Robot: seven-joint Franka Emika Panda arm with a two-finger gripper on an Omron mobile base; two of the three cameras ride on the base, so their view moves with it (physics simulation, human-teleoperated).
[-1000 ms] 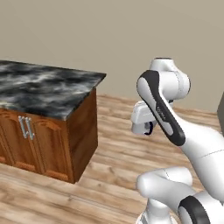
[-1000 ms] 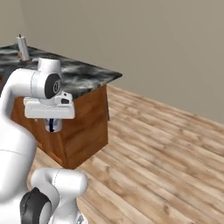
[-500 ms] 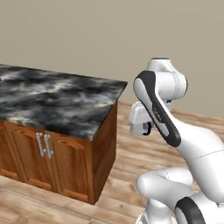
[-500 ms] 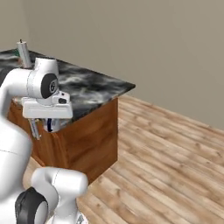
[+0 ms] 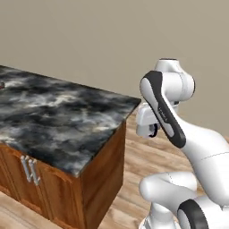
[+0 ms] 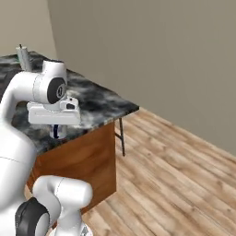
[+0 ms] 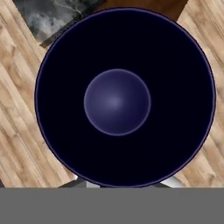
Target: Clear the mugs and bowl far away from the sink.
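Note:
A mug [image 7: 117, 101] with a dark navy inside looms right in front of the hand camera, seen from above over the wood floor and a counter corner. In the right base view the same white and navy mug [image 6: 57, 134] hangs under the hand, and my gripper [image 6: 54, 128] is shut on it, level with the counter top. From the left base view a white and dark bit of the mug [image 5: 154, 130] shows beneath the hand. The fingertips are hidden behind the mug. A small dark red thing [image 5: 1, 85] sits at the counter's far left edge. The bowl and the sink are out of view.
The marbled black-grey counter [image 5: 58, 116] on wooden cabinets [image 5: 103, 179] ends in a corner just left of the arm. A grey upright object [image 6: 23, 56] stands at its far end. Thin dark legs [image 6: 120, 136] show beside the cabinet. Wood floor [image 6: 175, 175] stretches to the right.
The whole picture has shifted: the base has driven, so the counter's end now lies nearer the arm. The arm keeps its pose with the mug still held.

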